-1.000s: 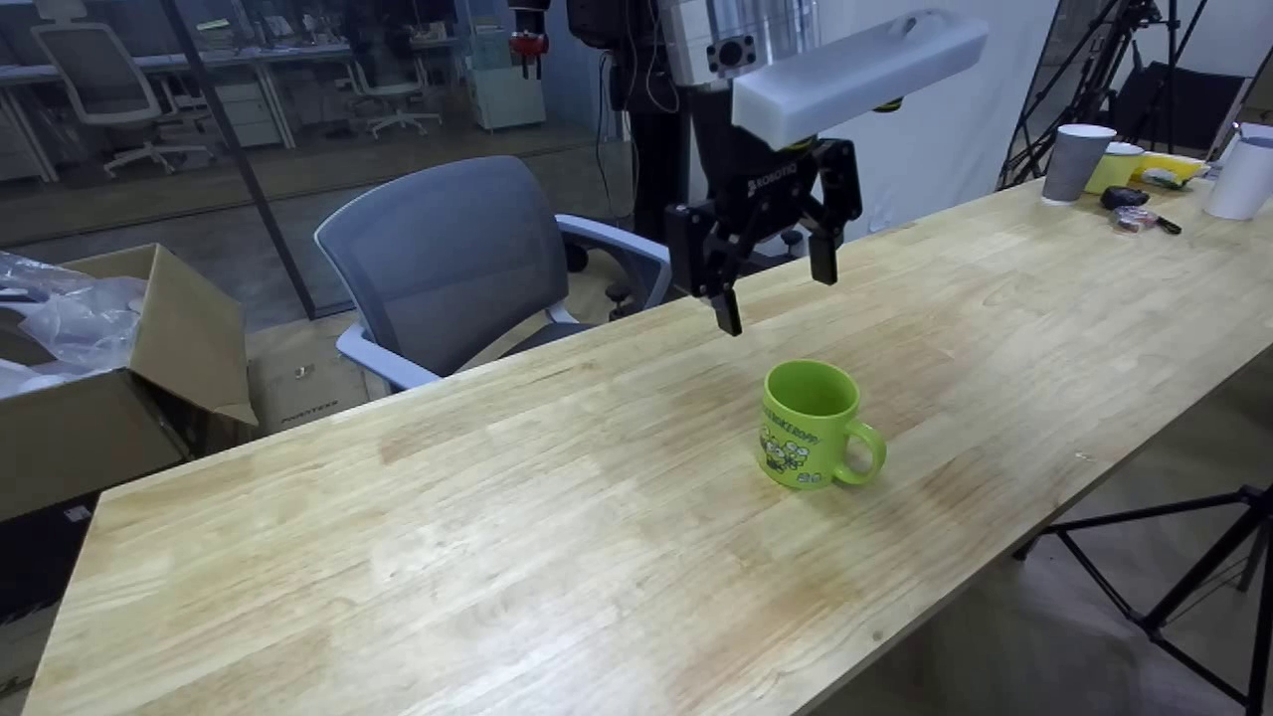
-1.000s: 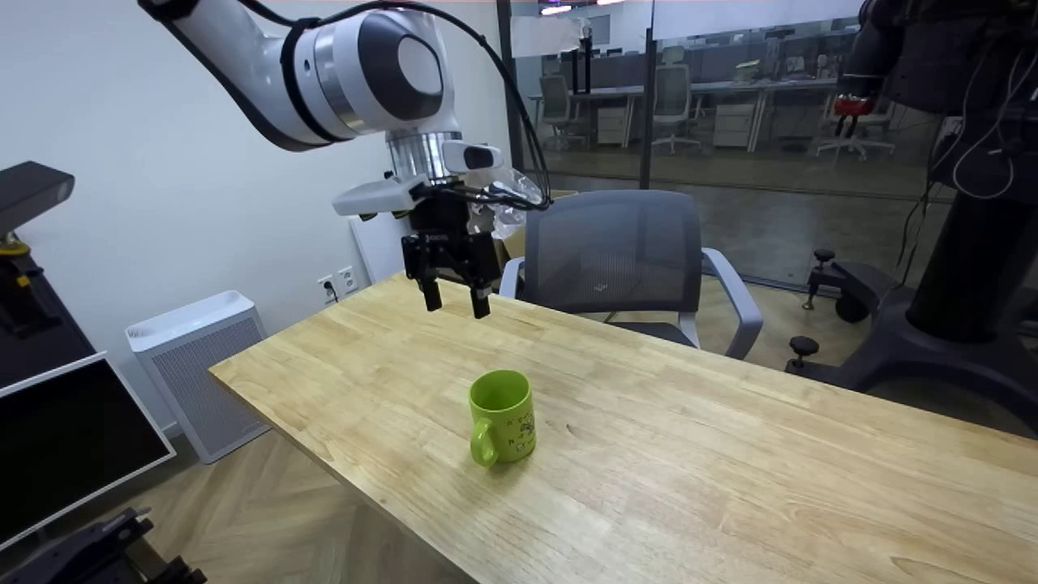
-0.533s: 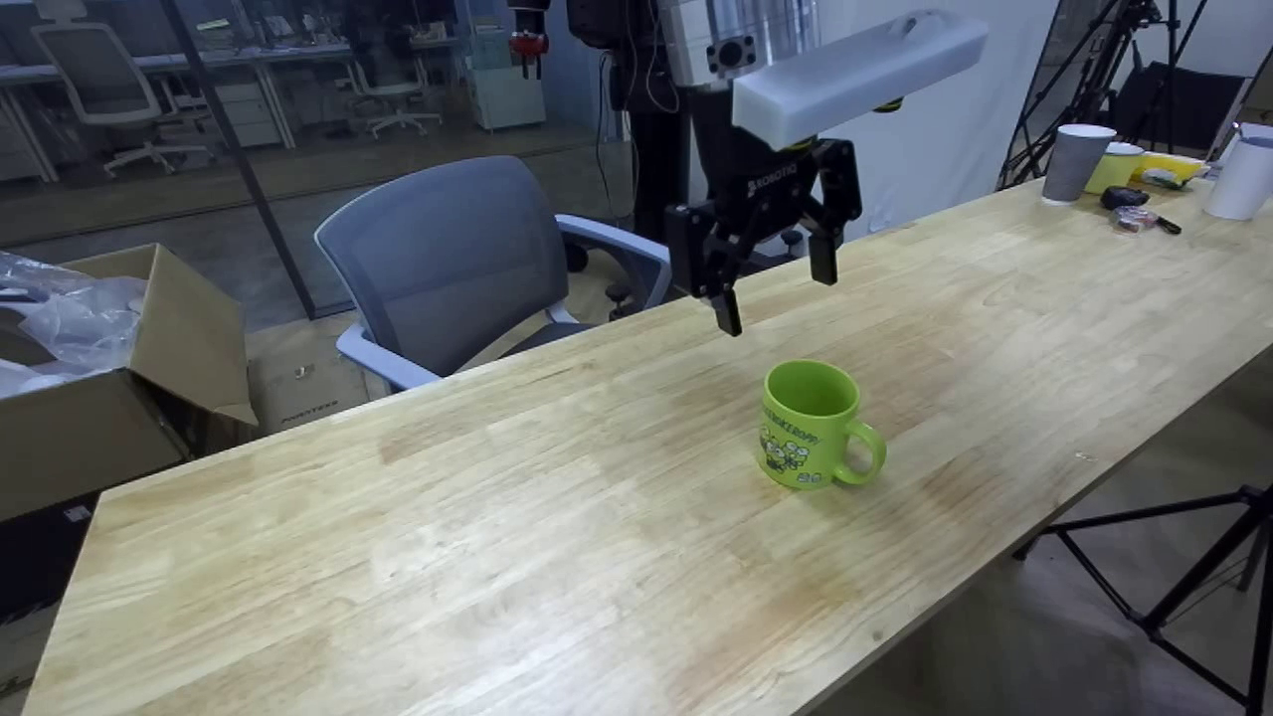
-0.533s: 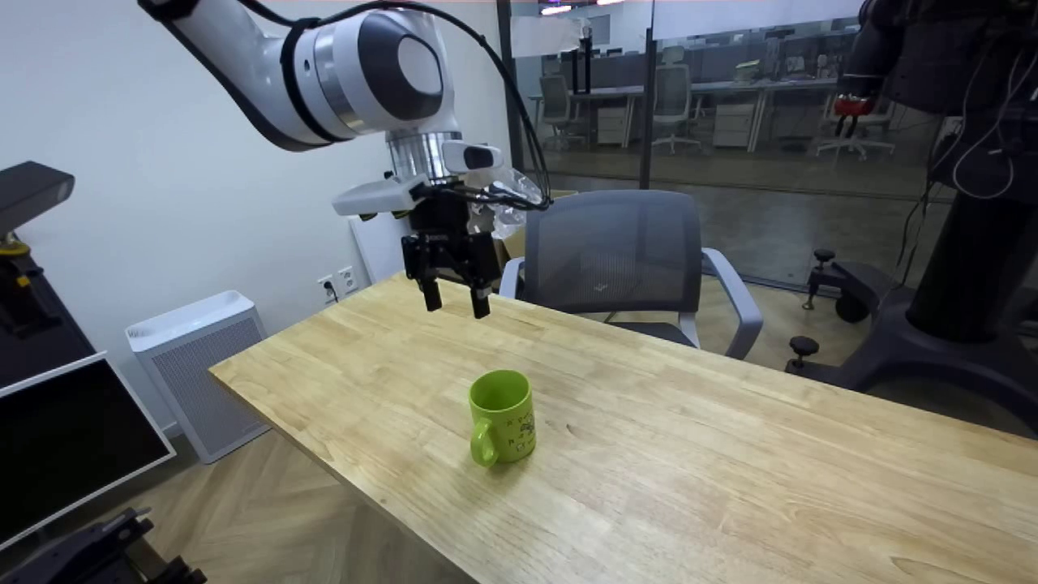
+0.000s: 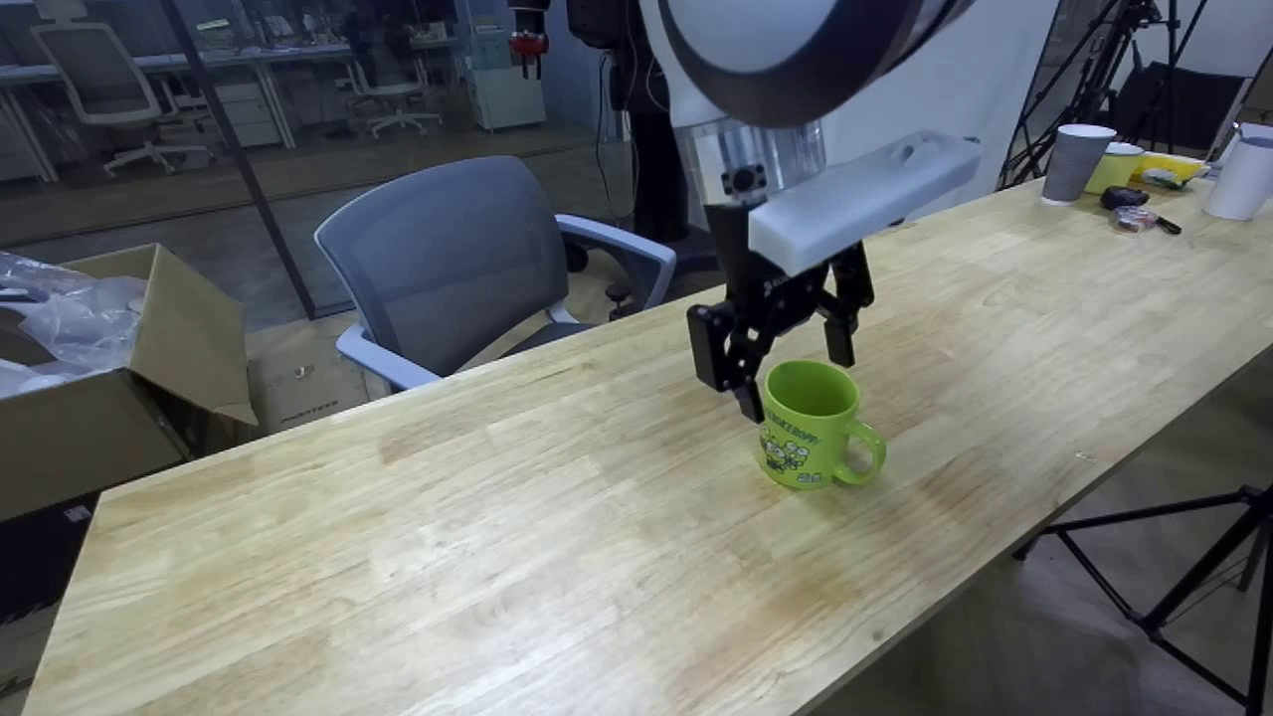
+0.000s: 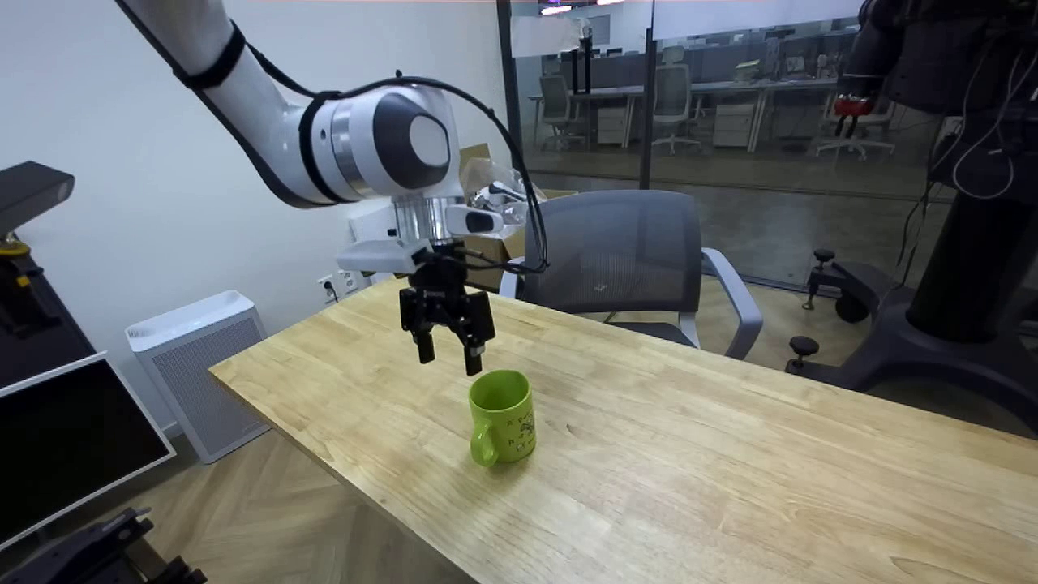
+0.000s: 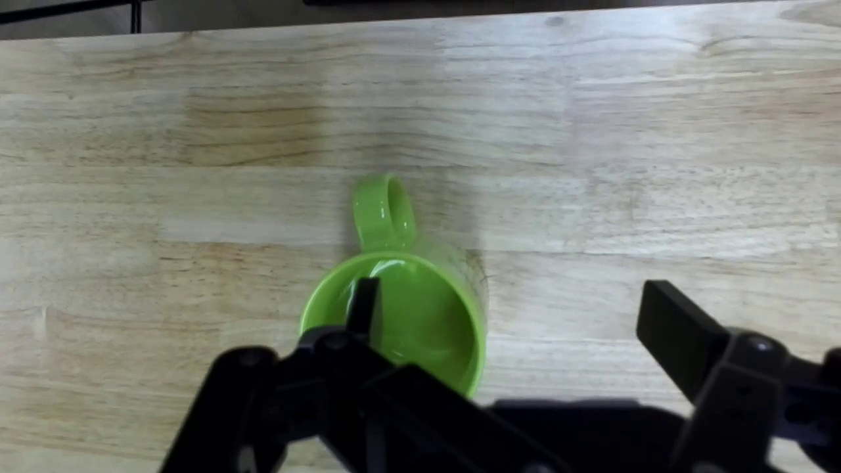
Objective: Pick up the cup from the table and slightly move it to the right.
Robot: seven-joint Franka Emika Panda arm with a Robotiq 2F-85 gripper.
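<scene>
In an exterior view, a brown cardboard box (image 5: pixel 194 333) sits at the left edge, then a grey mesh-backed chair (image 5: pixel 457 259). Right of centre hangs the black two-fingered gripper (image 5: pixel 797 376), spread wide, near the glossy lime-green handled mug (image 5: pixel 820 435), upright on the long light-coloured wooden table (image 5: pixel 1004 418). Upper right stands a tapered grey cup (image 5: pixel 1072 169).

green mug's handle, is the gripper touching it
Apart. In the wrist view the rim of the green mug shows between its handle and the nearer finger of the gripper.
</scene>
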